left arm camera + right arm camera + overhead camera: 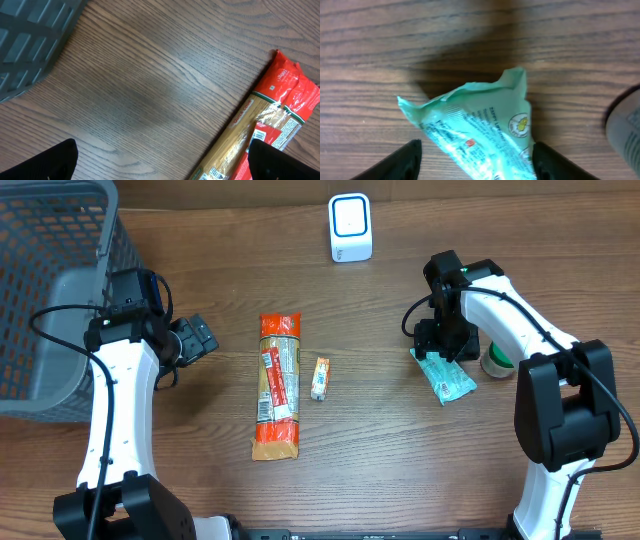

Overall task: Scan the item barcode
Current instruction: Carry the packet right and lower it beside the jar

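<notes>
The teal packet (pixel 447 377) was found flat on the desk (pixel 380 460), directly beneath the right end effector (pixel 440 343). Its fingers were spread either side of the packet, nothing gripped. The left end effector (pixel 196 340), likewise spread wide, was placed well apart.

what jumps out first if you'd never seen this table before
The long red-and-orange pasta packet lying mid-table draws the eye first, with a small packet just beside it. At the far edge stands a white scanner with a blue-rimmed face. Off to the right, the right fingers stand open on either side of a crumpled mint-green packet.
</notes>
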{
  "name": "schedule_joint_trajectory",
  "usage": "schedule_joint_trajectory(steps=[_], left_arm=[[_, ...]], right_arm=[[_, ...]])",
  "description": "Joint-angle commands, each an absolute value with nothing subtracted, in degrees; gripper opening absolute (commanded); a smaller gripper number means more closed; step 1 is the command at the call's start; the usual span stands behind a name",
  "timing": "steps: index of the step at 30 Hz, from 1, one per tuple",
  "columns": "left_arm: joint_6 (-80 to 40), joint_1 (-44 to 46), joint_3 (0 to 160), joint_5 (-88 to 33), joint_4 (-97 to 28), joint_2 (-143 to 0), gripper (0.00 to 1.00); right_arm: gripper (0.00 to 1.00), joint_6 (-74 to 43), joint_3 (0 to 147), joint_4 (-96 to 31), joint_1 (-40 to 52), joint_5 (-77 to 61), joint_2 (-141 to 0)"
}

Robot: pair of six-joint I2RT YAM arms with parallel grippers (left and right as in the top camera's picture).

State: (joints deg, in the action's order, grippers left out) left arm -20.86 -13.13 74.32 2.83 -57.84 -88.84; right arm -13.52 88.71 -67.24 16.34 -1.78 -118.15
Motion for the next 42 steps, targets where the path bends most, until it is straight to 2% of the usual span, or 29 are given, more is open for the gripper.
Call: schedule_joint_trajectory(steps=[1, 5, 10, 13, 17, 20, 23, 25, 33, 42], left_arm=[[-21.2, -13.1, 74.4, 3.2, -57.8, -88.8, 1.00], [-21.2, -13.1, 74.4, 3.2, -57.8, -88.8, 1.00], [-21.2, -13.1, 74.4, 3.2, -57.8, -88.8, 1.00], [-21.2, -13.1, 74.4, 3.2, -57.8, -88.8, 1.00], [-21.2, -13.1, 74.4, 3.2, -57.8, -88.8, 1.00], [-21.2, -13.1, 74.4, 3.2, -57.8, -88.8, 1.00], [-21.2, -13.1, 74.4, 3.2, -57.8, -88.8, 1.00], [-21.2, -13.1, 74.4, 3.2, -57.8, -88.8, 1.00], [-21.2, -13.1, 74.4, 3.2, -57.8, -88.8, 1.00], [-21.2, -13.1, 74.4, 3.2, -57.8, -88.8, 1.00]], right_arm=[[0.65, -15.4, 88.4, -66.5, 16.6, -1.8, -118.0], [0.64, -18.7, 89.1, -65.8, 16.6, 6.4, -116.9], [0.64, -17.3, 89.5, -64.7, 17.7, 6.8, -111.3], [0.68, -16.3, 89.5, -64.6, 18.9, 4.3, -108.2], [0.67, -14.3, 89.2, -64.7, 19.8, -4.2, -107.9], [0.57, -13.0, 87.6, -64.2, 20.5, -6.3, -108.0], [0.31, -13.0, 83.9, -61.1, 21.2, -6.1, -108.0], [0.25, -13.0, 80.2, -57.3, 21.7, -6.1, -108.1], [0.25, -13.0, 65.5, -42.9, 21.2, -3.1, -108.1], [0.29, -13.0, 64.2, -46.2, 17.7, 4.0, -108.1]])
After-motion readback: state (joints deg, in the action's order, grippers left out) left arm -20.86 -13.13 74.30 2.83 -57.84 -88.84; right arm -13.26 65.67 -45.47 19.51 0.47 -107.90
